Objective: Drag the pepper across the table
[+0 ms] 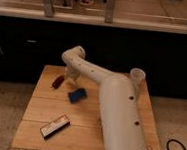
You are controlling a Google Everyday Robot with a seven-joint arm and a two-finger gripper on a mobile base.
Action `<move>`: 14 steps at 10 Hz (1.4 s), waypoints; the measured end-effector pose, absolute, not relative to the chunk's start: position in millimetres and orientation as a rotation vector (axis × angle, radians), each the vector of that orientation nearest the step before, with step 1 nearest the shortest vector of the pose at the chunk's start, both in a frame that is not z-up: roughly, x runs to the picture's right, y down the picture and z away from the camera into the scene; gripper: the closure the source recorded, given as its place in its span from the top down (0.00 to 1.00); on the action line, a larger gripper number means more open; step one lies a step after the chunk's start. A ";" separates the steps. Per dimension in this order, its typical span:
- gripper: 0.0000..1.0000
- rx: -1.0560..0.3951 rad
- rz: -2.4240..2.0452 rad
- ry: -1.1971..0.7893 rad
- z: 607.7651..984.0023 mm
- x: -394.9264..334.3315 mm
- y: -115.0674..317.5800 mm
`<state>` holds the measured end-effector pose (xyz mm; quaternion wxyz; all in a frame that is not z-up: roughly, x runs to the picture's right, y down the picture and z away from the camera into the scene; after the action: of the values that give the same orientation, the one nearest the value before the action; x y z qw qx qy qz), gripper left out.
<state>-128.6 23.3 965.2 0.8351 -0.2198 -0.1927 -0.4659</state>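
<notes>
the gripper (70,77) hangs low over the far left part of the wooden bench (38,109), fingers apart, holding nothing. the dark red pepper (58,82) lies just beside it on the slats. a blue block (77,95) sits near, and a black-and-white bar (55,126) lies toward the front edge.

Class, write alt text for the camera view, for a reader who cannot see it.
A white robot arm reaches over a wooden table, its gripper close beside a small dark red pepper near the back. A blue block lies mid-table, a black-and-white bar near the front, a cup at the rear corner.
</notes>
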 end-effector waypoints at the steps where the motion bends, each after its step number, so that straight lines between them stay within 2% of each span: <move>1: 0.80 -0.463 -0.984 -0.416 965.9 -129.8 21.9; 14: 0.80 -0.482 -0.999 -0.434 962.1 -184.1 14.9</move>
<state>-184.1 14.9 962.1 0.8279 -0.2272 -0.2042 -0.4704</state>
